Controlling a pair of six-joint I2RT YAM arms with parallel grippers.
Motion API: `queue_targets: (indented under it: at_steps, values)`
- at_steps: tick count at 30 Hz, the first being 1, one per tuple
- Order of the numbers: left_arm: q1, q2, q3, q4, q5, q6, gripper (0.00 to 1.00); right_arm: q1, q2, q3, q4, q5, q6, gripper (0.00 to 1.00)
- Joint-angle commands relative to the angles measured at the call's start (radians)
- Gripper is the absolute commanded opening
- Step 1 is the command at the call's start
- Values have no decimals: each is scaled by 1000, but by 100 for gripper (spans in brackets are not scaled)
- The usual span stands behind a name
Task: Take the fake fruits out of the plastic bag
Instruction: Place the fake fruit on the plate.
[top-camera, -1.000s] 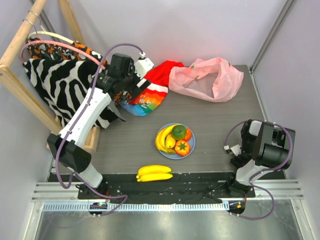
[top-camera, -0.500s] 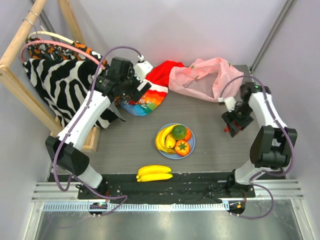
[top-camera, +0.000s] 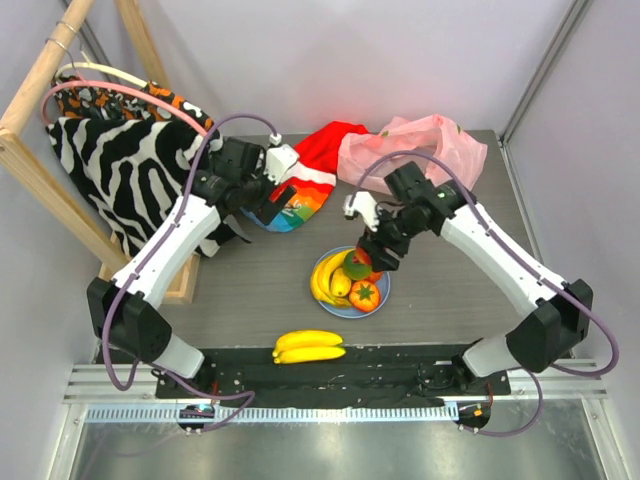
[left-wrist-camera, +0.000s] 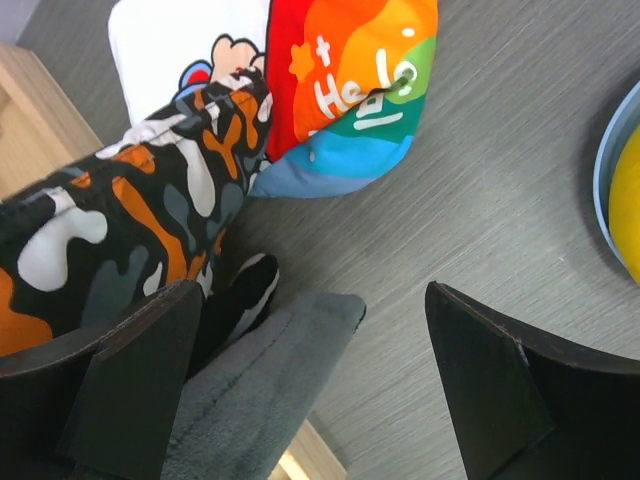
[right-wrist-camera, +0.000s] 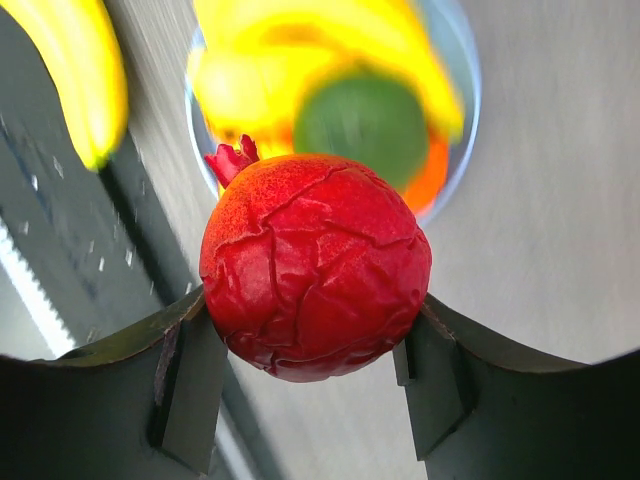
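- My left gripper (top-camera: 268, 200) hangs at 10 o'clock from the plate (top-camera: 384, 296). Its wrist camera shows the jaws spread wide with nothing between them, above a camouflage cloth (left-wrist-camera: 130, 220).
- The rainbow cloth (top-camera: 295, 200) lies just beside that gripper. Only the wrist view lets me read its lettering.
- A loose banana bunch (top-camera: 308, 346) lies at 7 o'clock from the plate, by the table's (top-camera: 440, 250) near edge.
- On the plate sit a second banana bunch (top-camera: 328, 280), a green fruit (top-camera: 357, 265) and an orange-red fruit (top-camera: 364, 294).
- My right gripper (top-camera: 372, 258) is over the plate's 1 to 2 o'clock rim. From above I can barely see its load. The wrist view shows both fingers clamped on a crinkled red fruit (right-wrist-camera: 315, 265).
- The plastic bag (top-camera: 440, 150) lies at 1 o'clock, apart from that gripper.
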Motion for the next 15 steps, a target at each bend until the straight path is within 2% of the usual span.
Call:
queue_targets:
  at_steps: [1, 7, 15]
  values:
    - [43, -59, -5, 43, -18, -79, 100, 105, 79, 78, 163, -20, 45, 29]
    - [144, -114, 3, 35, 19, -152, 100, 193, 225, 164, 165, -8, 7, 31]
    - [170, -203, -51, 32, 22, -121, 100, 237, 372, 276, 10, 31, -75, 31]
